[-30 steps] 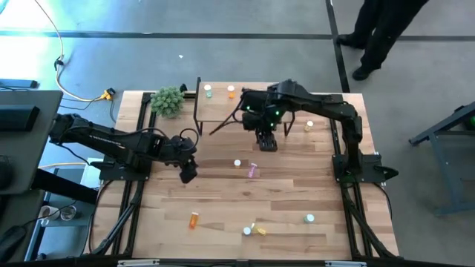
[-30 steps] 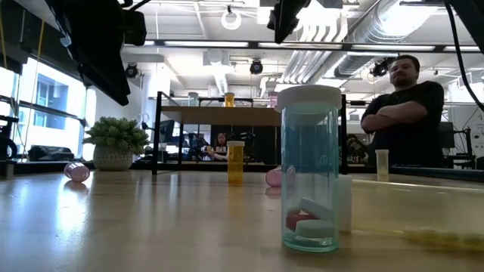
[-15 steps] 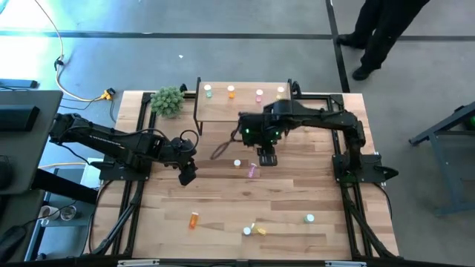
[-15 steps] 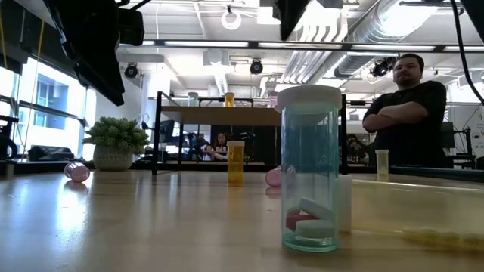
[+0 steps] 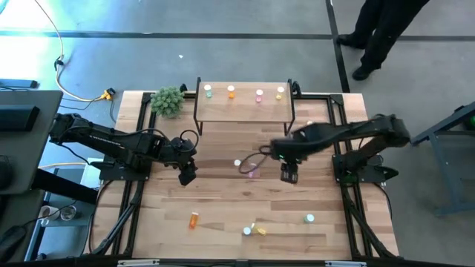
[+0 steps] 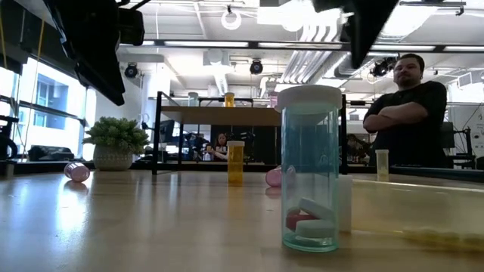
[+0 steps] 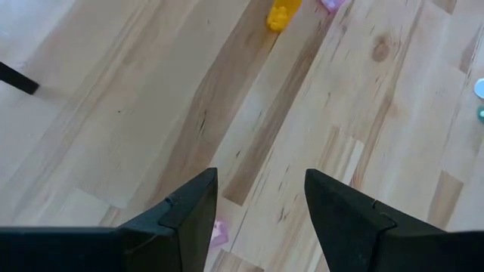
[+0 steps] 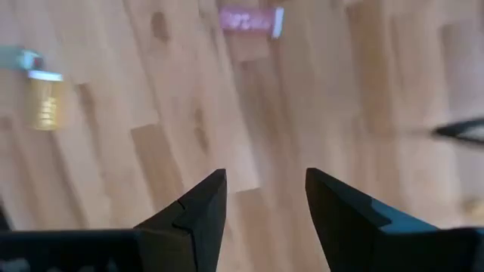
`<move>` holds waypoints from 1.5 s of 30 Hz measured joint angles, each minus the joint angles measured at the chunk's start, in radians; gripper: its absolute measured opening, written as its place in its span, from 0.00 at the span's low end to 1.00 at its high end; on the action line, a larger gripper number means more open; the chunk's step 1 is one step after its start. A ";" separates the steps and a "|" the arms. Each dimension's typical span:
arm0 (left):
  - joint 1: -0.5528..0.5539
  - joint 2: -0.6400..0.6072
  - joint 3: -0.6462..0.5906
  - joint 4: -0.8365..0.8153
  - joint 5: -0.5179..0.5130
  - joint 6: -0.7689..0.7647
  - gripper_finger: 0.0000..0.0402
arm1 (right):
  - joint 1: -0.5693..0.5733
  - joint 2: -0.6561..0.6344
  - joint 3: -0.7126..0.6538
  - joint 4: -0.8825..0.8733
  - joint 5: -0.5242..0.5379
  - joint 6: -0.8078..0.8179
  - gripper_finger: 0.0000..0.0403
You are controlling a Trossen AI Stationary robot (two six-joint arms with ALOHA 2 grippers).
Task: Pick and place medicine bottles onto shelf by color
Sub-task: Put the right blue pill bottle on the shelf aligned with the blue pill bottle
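Note:
The shelf (image 5: 245, 106) stands at the table's far side with a green (image 5: 208, 92), an orange (image 5: 231, 92), a pink (image 5: 259, 94) and a yellow bottle (image 5: 280, 93) upright on it. On the table, a pink bottle (image 5: 253, 170) lies on its side beside a white-capped one (image 5: 237, 163). An orange bottle (image 5: 194, 219), a yellow one (image 5: 260, 230) and a green one (image 5: 309, 219) are near the front edge. My right gripper (image 5: 288, 175) is open and empty, right of the pink bottle (image 8: 252, 20). My left gripper (image 5: 187, 174) is open and empty, left of centre.
A green potted plant (image 5: 168, 101) stands left of the shelf. A person (image 6: 412, 113) stands beyond the table with folded arms. The shelf's black legs (image 5: 197, 111) rise from the tabletop. Bare wood lies between the two grippers and the front bottles.
My right gripper has drawn back from the shelf toward the table's near edge, then toward its right edge, and now hangs over the tabletop right of the lying pink bottle. The shelf's pink and yellow bottles, first covered by the arm, now show.

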 joint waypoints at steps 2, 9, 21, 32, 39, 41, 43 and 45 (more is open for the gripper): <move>0.000 0.000 0.000 -0.001 0.000 0.000 0.47 | 0.043 -0.063 -0.075 0.038 0.024 0.093 0.43; 0.000 0.000 0.000 0.000 -0.002 0.000 0.47 | 0.226 -0.243 -0.296 0.131 0.105 0.386 0.43; 0.000 0.000 0.000 -0.001 -0.002 0.000 0.47 | 0.544 -0.319 -0.455 0.167 0.205 0.766 0.43; 0.000 0.000 0.000 -0.001 -0.001 0.000 0.47 | 0.750 -0.318 -0.498 0.197 0.281 1.033 0.43; 0.001 0.000 0.000 -0.001 -0.001 0.000 0.50 | 0.829 -0.315 -0.527 0.244 0.277 1.117 0.43; 0.002 0.000 0.000 -0.001 -0.002 0.000 0.52 | 0.844 -0.309 -0.532 0.269 0.277 1.121 0.43; 0.002 0.000 0.000 -0.001 -0.002 0.000 0.53 | 0.858 -0.299 -0.542 0.298 0.276 1.121 0.43; 0.002 0.000 0.000 -0.001 -0.001 0.000 0.53 | 0.871 -0.289 -0.555 0.339 0.276 1.121 0.43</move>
